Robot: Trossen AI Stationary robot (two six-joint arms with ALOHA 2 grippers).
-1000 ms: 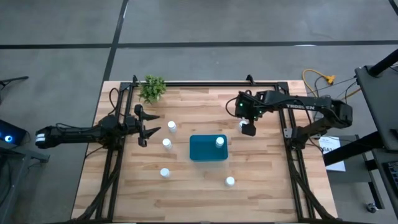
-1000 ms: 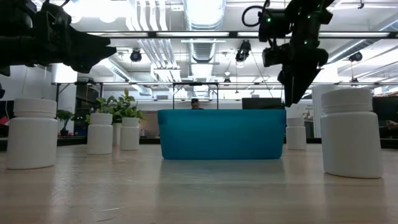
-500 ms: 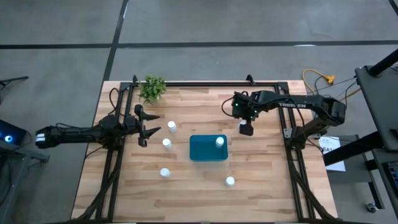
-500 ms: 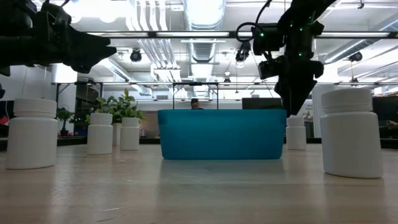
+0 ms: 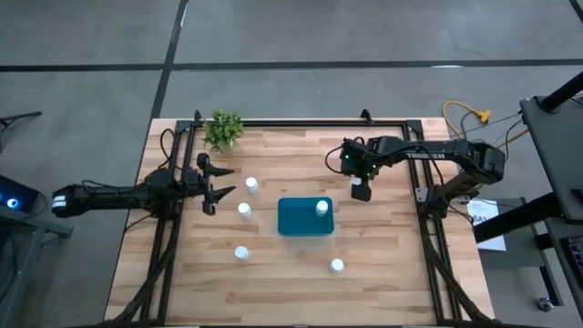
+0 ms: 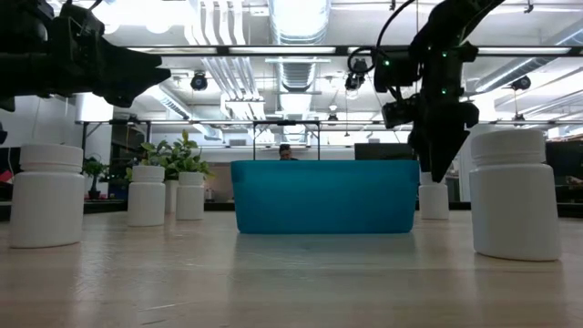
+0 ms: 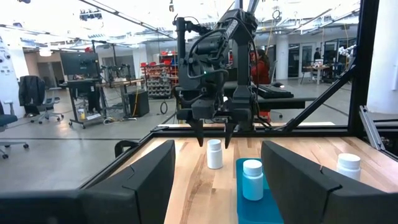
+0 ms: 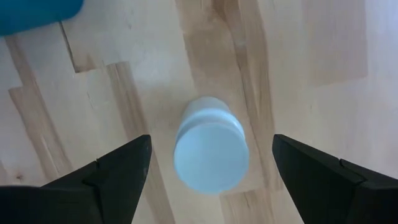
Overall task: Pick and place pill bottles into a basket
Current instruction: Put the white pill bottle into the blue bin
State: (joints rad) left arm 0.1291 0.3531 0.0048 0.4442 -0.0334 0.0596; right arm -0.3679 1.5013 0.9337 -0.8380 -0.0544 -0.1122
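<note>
One pill bottle below right tool — fingers wide.

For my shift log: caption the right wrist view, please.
Right pincer open above an upright pill bottle on the table.

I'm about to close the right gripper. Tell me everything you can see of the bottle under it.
The bottle is a small white cylinder with a round white cap, plastic by its look. It stands upright on the wooden table, just off the basket's far right corner and apart from it. The right gripper hangs directly above it, fingers open to either side of the cap and not touching. Only the table touches it.
</note>
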